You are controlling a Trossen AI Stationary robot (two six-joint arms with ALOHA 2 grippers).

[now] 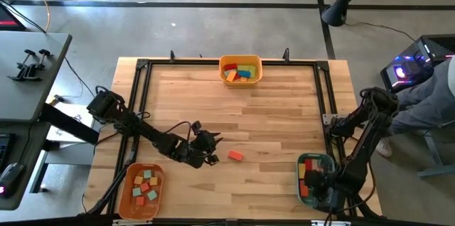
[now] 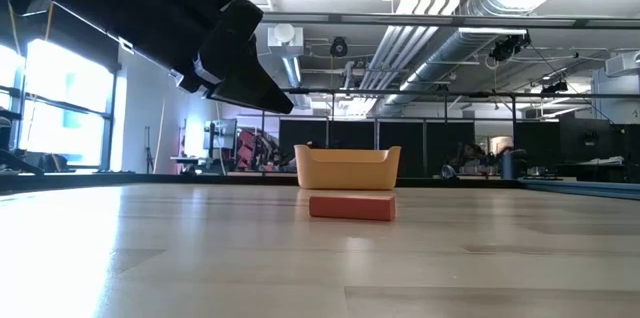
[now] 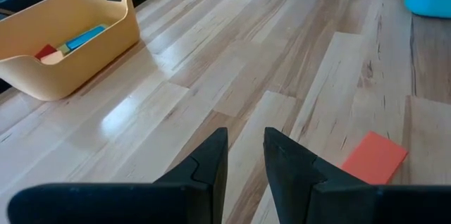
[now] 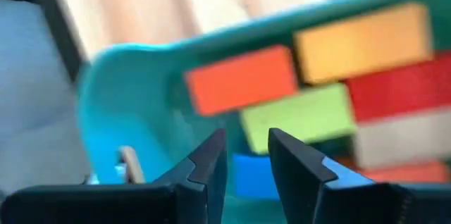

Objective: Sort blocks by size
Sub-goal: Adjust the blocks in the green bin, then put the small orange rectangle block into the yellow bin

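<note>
One orange block point(image 1: 235, 155) point(image 2: 352, 206) point(image 3: 375, 158) lies flat on the wooden table, near the front middle. My left gripper point(image 1: 212, 148) point(image 3: 245, 136) hovers just left of it, slanting down, its fingers a narrow gap apart with nothing between them. My right gripper point(image 1: 321, 183) point(image 4: 246, 139) points down over the teal bin point(image 1: 316, 156) point(image 4: 120, 111) at the near right, narrowly open and empty. Below it in the bin lie an orange block point(image 4: 239, 79), a yellow block point(image 4: 363, 41), a green block point(image 4: 296, 118) and a red block point(image 4: 402, 86).
A yellow bin point(image 1: 240, 78) point(image 2: 347, 168) point(image 3: 70, 55) with several blocks stands at the far edge's middle. An orange bin point(image 1: 125, 190) with small blocks sits at the near left. A black rail point(image 1: 231, 61) frames the table. A person point(image 1: 426, 105) sits beyond the right edge.
</note>
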